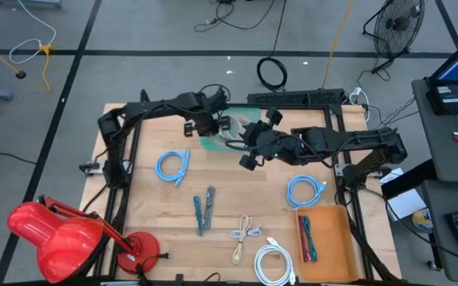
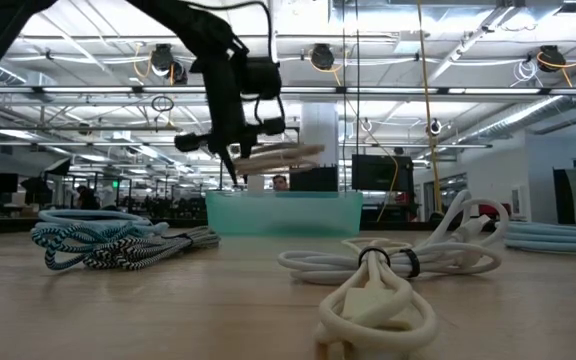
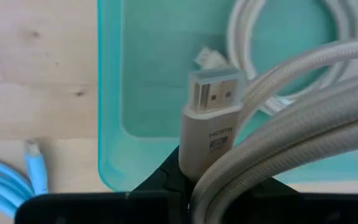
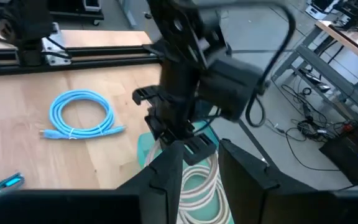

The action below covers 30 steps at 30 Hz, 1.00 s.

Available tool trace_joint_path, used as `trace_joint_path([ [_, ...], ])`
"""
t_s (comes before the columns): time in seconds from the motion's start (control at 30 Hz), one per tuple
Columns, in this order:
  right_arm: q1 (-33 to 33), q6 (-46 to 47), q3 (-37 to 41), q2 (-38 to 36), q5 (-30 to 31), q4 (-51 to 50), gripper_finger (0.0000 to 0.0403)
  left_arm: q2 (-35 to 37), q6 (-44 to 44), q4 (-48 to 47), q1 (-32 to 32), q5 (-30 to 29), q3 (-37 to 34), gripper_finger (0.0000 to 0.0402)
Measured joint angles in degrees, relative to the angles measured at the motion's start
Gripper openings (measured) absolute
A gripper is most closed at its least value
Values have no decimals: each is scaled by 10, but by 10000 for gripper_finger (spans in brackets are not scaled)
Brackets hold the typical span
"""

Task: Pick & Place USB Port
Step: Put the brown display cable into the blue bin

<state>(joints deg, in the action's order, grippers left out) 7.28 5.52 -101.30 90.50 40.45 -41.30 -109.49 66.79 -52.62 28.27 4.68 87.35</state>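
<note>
Beige braided HDMI cable sits pinched in our left gripper, translucent teal plastic tray directly beneath; our right gripper hovers alongside, fingers parted, holding nothing.

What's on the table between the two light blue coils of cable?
In the high view, between the left blue coil and the right blue coil lie a teal-and-grey cable bundle and a cream cable bundle, slightly nearer the front edge.
</note>
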Motion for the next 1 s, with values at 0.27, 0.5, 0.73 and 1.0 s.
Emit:
trace_joint_path([
  [0.27,28,8,0,0,0,-1,93,-18,51,-1,27,18,0,49],
  [0.5,45,11,0,0,4,-1,93,-18,51,3,38,16,0,59],
  [0.73,49,22,0,0,15,-2,93,-18,27,15,35,-1,0,48],
  [1.0,49,29,0,0,15,-2,93,-18,-24,35,31,-1,1,144],
])
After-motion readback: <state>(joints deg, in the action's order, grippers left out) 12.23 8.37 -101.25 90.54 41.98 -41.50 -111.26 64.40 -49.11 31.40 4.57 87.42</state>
